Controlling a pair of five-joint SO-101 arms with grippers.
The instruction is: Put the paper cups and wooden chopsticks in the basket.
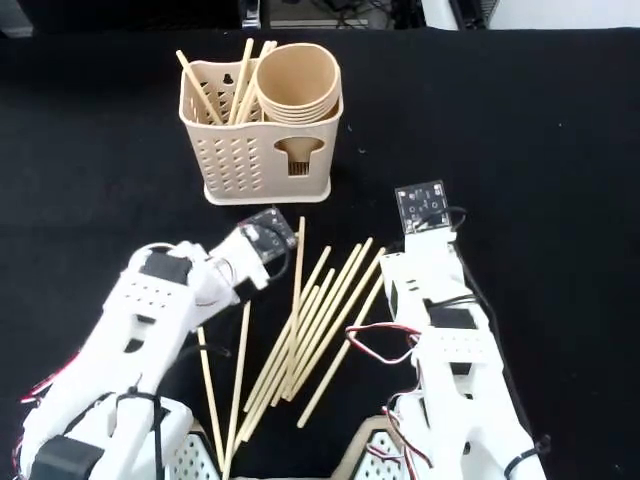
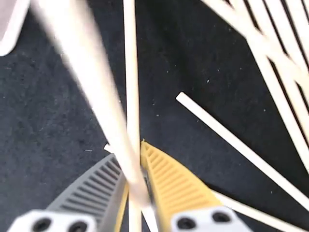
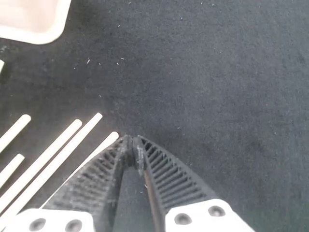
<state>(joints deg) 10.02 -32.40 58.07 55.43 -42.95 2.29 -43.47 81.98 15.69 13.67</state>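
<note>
Left gripper (image 2: 129, 152) clamped on 1 chopstick (image 2: 91, 82) (contact plain from its wrist view), right gripper (image 3: 133, 142) closed, empty

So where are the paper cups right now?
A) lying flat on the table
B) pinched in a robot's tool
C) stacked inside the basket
C: the paper cups sit nested in one stack inside the basket, beside a few chopsticks standing in it.
</note>
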